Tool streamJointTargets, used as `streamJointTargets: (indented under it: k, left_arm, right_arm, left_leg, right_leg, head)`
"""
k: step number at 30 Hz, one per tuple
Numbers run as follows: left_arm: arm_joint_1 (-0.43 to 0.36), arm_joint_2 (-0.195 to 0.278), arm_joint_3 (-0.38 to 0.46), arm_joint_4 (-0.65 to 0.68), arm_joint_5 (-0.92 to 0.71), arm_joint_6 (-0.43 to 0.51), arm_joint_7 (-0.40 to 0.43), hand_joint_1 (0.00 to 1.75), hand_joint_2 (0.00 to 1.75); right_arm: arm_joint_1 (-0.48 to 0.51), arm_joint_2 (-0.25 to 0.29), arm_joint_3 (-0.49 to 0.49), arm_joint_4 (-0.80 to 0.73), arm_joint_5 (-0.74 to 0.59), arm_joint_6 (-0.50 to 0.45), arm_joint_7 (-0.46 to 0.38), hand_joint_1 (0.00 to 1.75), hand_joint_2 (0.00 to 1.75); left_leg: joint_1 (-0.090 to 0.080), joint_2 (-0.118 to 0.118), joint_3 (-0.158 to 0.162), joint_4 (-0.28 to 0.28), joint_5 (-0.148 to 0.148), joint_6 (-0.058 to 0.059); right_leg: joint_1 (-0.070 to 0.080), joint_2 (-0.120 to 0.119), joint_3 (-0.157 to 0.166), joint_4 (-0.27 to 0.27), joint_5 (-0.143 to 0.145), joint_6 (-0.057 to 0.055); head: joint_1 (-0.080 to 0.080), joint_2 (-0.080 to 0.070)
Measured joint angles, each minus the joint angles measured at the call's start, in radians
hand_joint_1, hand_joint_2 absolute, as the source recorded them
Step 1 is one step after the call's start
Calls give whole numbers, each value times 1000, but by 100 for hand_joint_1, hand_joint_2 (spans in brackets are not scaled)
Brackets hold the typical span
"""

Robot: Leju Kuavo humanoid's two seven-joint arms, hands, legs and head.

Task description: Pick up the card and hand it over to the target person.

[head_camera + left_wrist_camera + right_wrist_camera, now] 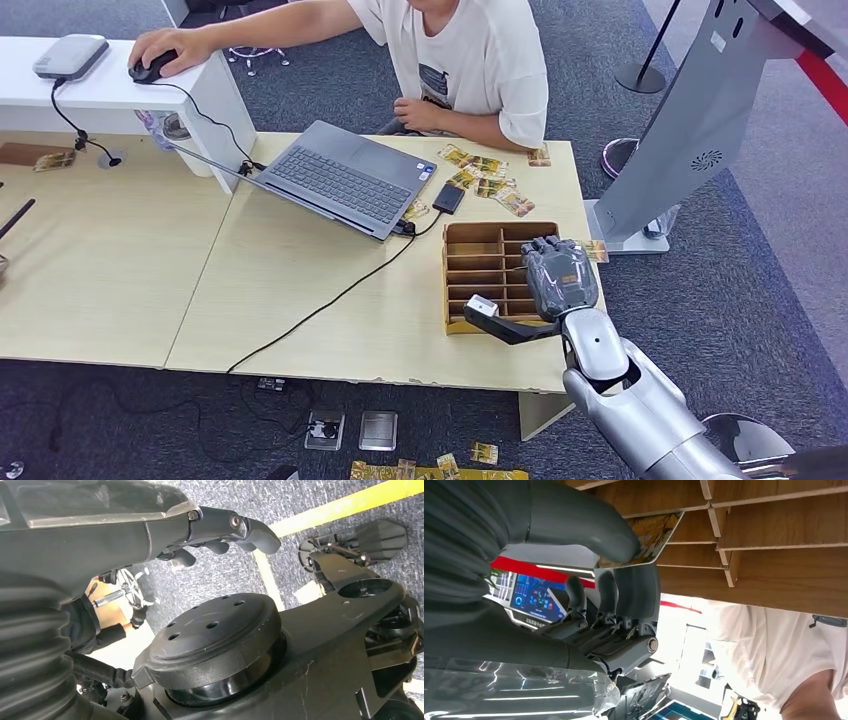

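1. The counter (300,290) showed a pale, matt wood-look top, smooth all the way across.
2. The slotted rack (480,262) looked like bare brown wood, matt, its grain plain in the right wrist view.
3. The card (651,532) had a glossy printed face, with a shine along its edge!
4. The right hand (558,278) was smooth grey plastic, and its arm was bright silver metal.
5. The floor (720,300) was rough grey-blue carpet.
6. The laptop (345,178) wore a matt grey shell.
7. The person's T-shirt (480,60) was soft white cloth.
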Motion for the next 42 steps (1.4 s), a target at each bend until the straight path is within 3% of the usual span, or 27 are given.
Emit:
streamJointTargets:
  k: [20,42]
  left_arm:
    - [0,0,-1,-2,-5,2,0,0,175]
    - [1,-1,5,-3,-8,5,-3,0,175]
  right_arm:
    - [3,-13,-1,-31,34,-14,11,158,175]
    - [12,-96,-119,-300,50,-10,58,156,175]
  left_leg:
    - [0,-1,0,1,0,0]
    - [-1,-2,-2,3,-1,0]
  right_leg:
    - [0,0,0,1,0,0]
    - [-1,-1,-2,3,-2,1]
  head:
    - [0,0]
    - [0,0]
